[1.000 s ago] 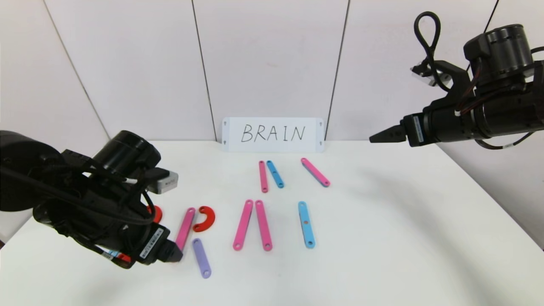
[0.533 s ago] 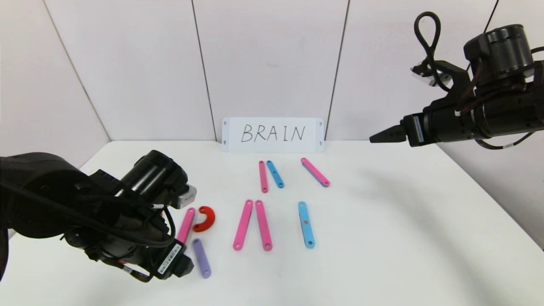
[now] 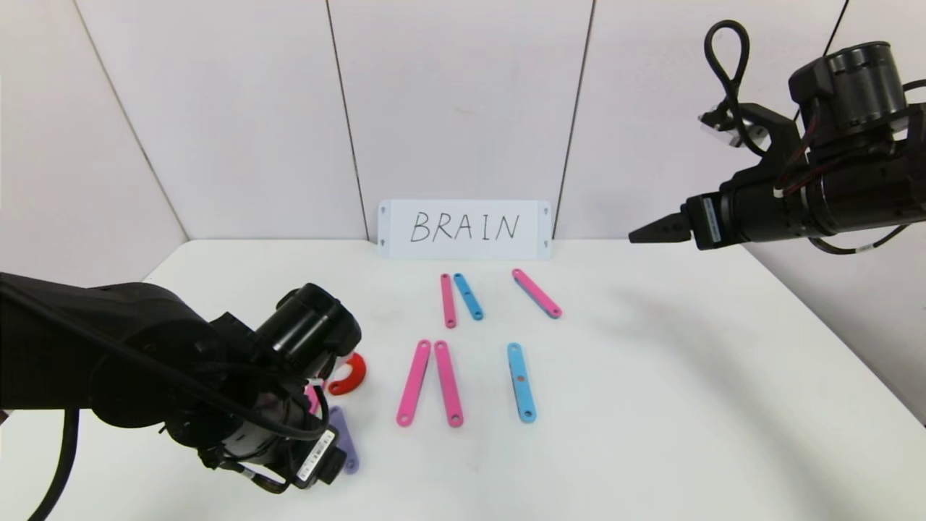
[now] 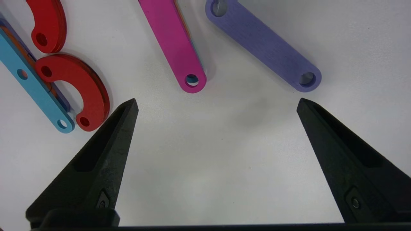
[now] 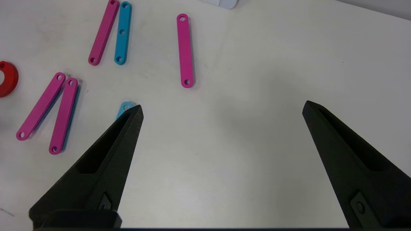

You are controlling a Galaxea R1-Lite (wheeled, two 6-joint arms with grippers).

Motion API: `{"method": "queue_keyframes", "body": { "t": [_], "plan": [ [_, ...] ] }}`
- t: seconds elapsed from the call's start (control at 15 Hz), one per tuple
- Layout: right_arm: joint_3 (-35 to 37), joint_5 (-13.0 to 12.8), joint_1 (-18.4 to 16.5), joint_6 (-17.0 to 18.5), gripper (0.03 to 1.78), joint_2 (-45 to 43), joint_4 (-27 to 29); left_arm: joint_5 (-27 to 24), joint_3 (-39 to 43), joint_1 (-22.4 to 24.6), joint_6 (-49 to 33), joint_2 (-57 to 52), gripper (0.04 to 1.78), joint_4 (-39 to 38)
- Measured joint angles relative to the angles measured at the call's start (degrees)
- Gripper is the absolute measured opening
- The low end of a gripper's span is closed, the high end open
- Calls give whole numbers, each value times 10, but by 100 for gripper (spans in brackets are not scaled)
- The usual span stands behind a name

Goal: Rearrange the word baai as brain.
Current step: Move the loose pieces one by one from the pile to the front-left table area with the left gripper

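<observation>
White desk point(image 3: 651, 405), matte, rounded far-left corner. Behind it a wall point(image 3: 463, 101) of pale panels with thin dark seams between them; the seams lean outward on either side. A side wall point(image 3: 854, 304) closes in on the right. White card point(image 3: 464, 229) with "BRAIN" handwritten in black stands against the wall at the desk's back edge, centre. Light is soft and even, from above, leaving faint diffuse shadows on the desk top.
</observation>
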Motion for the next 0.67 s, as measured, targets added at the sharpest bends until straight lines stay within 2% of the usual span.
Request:
{"method": "queue_keyframes", "body": {
  "t": [0.2, 0.67],
  "plan": [
    [0, 0, 0, 0, 174, 0, 0, 28, -1, -16, -22, 11, 173, 0],
    [0, 0, 0, 0, 174, 0, -1, 30, 2, -40, -35, 20, 173, 0]
  ]
}}
